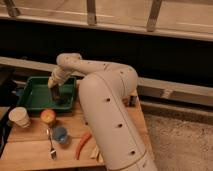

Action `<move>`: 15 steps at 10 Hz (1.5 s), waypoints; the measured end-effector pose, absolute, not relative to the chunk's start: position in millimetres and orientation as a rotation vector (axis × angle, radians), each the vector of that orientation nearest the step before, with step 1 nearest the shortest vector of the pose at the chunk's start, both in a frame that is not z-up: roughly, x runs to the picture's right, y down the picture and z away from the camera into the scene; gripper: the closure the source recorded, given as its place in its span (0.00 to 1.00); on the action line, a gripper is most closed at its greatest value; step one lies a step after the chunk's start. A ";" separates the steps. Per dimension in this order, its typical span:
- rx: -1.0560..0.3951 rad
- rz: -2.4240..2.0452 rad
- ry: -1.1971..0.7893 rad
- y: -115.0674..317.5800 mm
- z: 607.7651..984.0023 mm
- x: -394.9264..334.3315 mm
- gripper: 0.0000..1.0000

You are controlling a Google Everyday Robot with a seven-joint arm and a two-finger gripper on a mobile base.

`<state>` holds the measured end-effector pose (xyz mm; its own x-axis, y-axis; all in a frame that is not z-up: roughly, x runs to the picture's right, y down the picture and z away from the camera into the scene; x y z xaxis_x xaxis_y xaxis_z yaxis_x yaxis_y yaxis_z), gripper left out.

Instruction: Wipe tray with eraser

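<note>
A white robot arm's gripper [57,82], fingers closed on the dark eraser [56,96], holds it over the green tray [30,95] on the wooden tabletop [30,145], carrying apparently underway, unfinished.

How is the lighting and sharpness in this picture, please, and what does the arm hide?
Camera view: dim, warm light, soft throughout; the arm hides the table's right part; the gripper, shut, sits low over the tray, what it holds blurred.
</note>
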<state>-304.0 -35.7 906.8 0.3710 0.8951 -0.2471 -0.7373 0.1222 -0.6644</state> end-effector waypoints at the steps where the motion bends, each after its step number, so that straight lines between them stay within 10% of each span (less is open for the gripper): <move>1: -0.810 1.197 -0.219 -31.6 900.3 -299.6 0.94; 15: -0.803 1.165 -0.247 -46.6 899.2 -333.3 0.94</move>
<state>-333.3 -46.6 899.2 0.4050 0.8869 -0.2221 -0.7205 0.1601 -0.6747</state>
